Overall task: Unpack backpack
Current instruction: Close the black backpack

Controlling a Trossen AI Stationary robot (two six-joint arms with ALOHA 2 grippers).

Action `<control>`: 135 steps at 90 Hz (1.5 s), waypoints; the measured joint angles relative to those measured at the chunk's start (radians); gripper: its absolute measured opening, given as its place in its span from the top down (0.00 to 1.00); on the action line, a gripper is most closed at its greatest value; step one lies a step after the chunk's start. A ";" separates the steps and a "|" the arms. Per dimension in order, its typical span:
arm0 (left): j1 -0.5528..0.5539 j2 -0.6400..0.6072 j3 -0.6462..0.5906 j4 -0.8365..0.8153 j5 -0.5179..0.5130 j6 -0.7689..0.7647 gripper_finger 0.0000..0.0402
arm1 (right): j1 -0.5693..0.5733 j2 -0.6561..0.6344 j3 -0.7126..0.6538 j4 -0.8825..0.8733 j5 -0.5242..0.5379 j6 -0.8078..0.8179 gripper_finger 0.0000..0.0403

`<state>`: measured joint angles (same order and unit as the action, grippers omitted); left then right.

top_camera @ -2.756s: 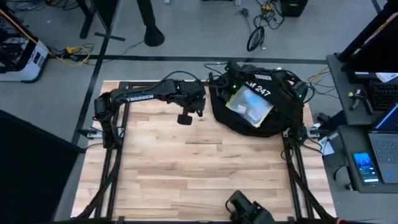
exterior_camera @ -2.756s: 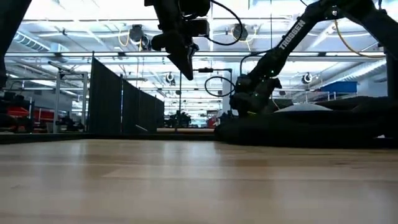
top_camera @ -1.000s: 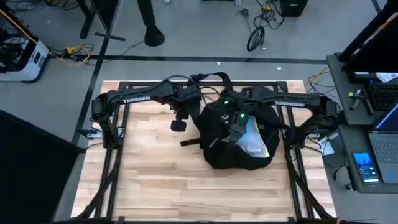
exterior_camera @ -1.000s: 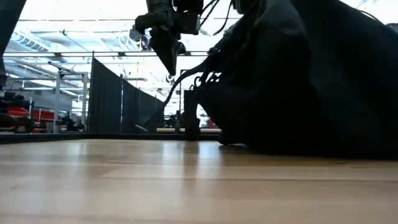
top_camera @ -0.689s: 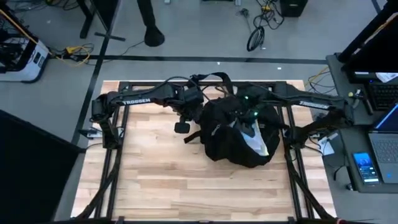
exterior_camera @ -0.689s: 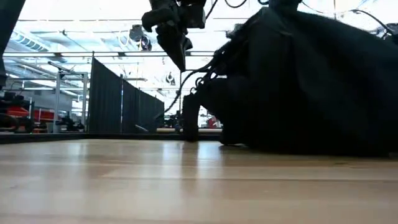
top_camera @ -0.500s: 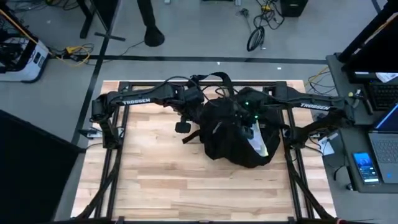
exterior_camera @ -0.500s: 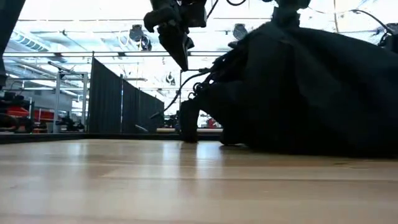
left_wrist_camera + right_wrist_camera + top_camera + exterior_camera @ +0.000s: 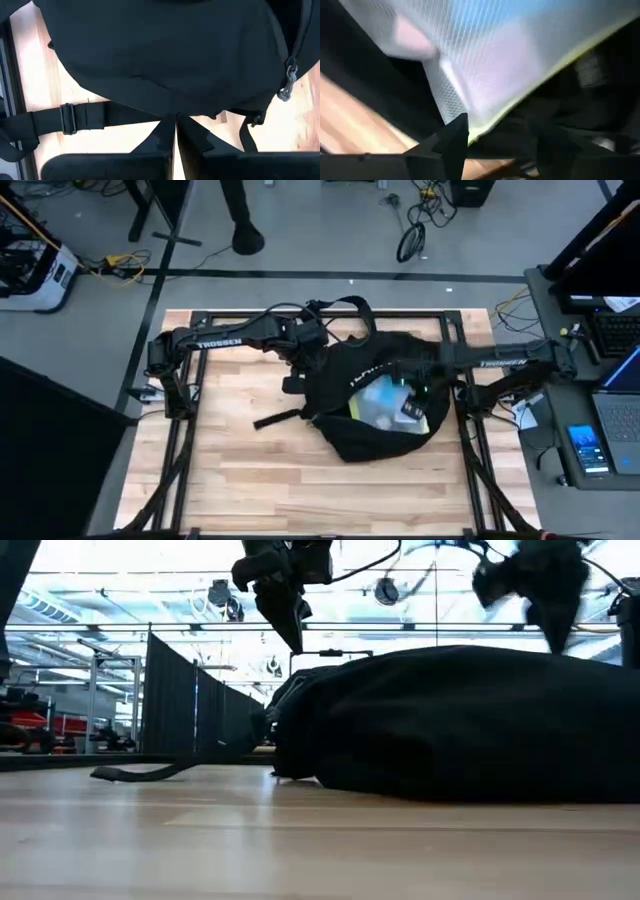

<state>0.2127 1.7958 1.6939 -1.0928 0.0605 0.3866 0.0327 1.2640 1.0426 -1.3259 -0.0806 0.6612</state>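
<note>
Now the backpack (image 9: 375, 405) is seen lying flat on the wooden worktop (image 9: 250, 470), toward the far right part of it, between the two arms. Its main compartment is open upward, and a pale mesh pouch (image 9: 383, 402) with bluish contents is visible inside, with a small dark item just beside it. One black strap (image 9: 280, 420) is stretched out across the worktop to the left of the bag, and a top handle (image 9: 340, 306) loops past the far edge.

The left claw (image 9: 293, 384) is held above the worktop at the bag's left side, near but apart from the fabric; in the left wrist view its fingers (image 9: 150, 162) are pressed together with only a thin slit between them, and nothing is pinched. A zipper pull (image 9: 287, 85) is seen hanging at the bag's edge in that view.

The right claw (image 9: 418, 392) is held over the open compartment, just above the mesh pouch. In the right wrist view its fingers (image 9: 451, 137) are spread apart, with the pouch's yellow-trimmed edge lying across the gap; whether the pouch is touched cannot be told.
</note>
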 joint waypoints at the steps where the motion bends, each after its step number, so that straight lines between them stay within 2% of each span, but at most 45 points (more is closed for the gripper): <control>1: 0.000 0.000 0.000 0.002 0.000 0.000 1.00 | 0.009 -0.002 -0.019 0.012 -0.002 0.016 0.56; 7: 0.000 0.000 0.000 0.014 0.000 0.001 1.00 | 0.068 -0.014 -0.143 0.105 -0.027 0.116 0.56; 18: 0.000 0.000 0.000 0.017 0.001 0.012 1.00 | 0.150 -0.013 -0.298 0.340 -0.138 0.270 0.58; 25: 0.000 0.000 0.000 0.017 0.001 0.012 1.00 | 0.179 -0.011 -0.352 0.430 -0.141 0.351 0.59; 30: 0.000 0.000 0.000 0.017 0.002 0.012 1.00 | 0.186 -0.011 -0.378 0.483 -0.098 0.379 0.59; 38: 0.000 0.000 0.000 0.024 0.002 0.013 1.00 | 0.171 -0.010 -0.395 0.524 0.067 0.399 0.59; 49: 0.000 0.000 0.000 0.025 0.002 0.012 1.00 | 0.132 -0.009 -0.396 0.605 0.399 0.378 0.59; 68: -0.005 0.000 0.000 0.025 0.004 -0.012 1.00 | 0.103 0.003 -0.394 0.873 0.914 0.243 0.59; 74: -0.005 0.000 0.000 0.025 0.004 -0.014 1.00 | 0.079 0.021 -0.394 0.930 0.999 0.208 0.59; 80: -0.005 0.000 0.000 0.026 0.004 -0.014 1.00 | 0.040 0.057 -0.394 0.970 0.988 0.165 0.59; 90: -0.005 0.000 0.000 0.027 0.005 -0.014 1.00 | -0.001 0.095 -0.396 0.973 0.873 0.095 0.59; 105: -0.010 0.000 0.000 0.078 0.027 -0.042 1.00 | -0.006 0.011 -0.396 0.971 0.746 0.084 0.59; 123: -0.014 0.010 0.000 0.132 0.110 -0.086 1.00 | -0.082 -0.076 -0.394 0.813 0.459 0.159 0.59; 135: -0.013 0.037 0.001 0.236 0.112 -0.092 1.00 | -0.126 -0.052 -0.396 0.783 0.436 0.140 0.59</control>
<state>0.2001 1.8331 1.6947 -0.8565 0.1722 0.2943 -0.0929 1.2116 0.6468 -0.5424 0.3555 0.8012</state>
